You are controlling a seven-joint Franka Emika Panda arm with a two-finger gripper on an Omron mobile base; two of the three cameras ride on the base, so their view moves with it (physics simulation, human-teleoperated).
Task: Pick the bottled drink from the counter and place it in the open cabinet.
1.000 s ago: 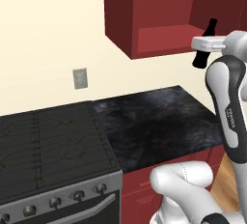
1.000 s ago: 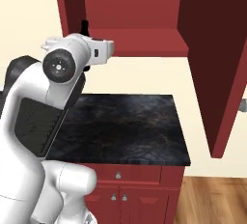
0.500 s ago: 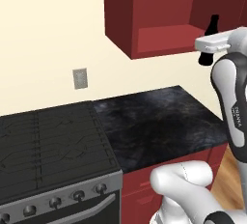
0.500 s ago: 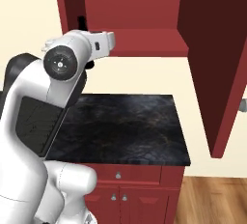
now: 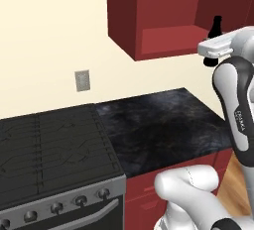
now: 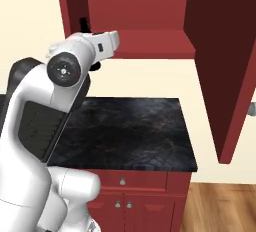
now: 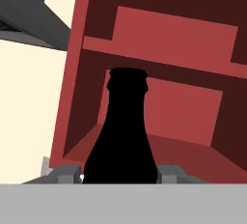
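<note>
The bottled drink [image 7: 123, 136], a nearly black bottle with a narrow neck, stands upright between my gripper's [image 7: 120, 174] fingers [image 7: 65, 174], which are shut on its lower body. The left base view has the bottled drink [image 5: 216, 26] and gripper [image 5: 211, 51] raised at the front right edge of the open cabinet [image 5: 163, 38]. From the right base view, the bottled drink [image 6: 84, 24] pokes up behind the hand by the open cabinet's [image 6: 150, 43] left wall, with its base below the shelf floor [image 7: 193, 155]. Far below lies the counter [image 5: 158, 125] [image 6: 130, 131].
The cabinet's door [image 6: 220, 51] hangs open on the right and reaches down toward the counter. A black stove [image 5: 49, 144] adjoins the counter on the left, under a wall outlet [image 5: 82, 80]. Red drawers [image 6: 135, 196] and wooden floor lie below.
The hand has risen slightly and edged toward the cabinet opening, carrying the bottle with it. The grip is unchanged.
</note>
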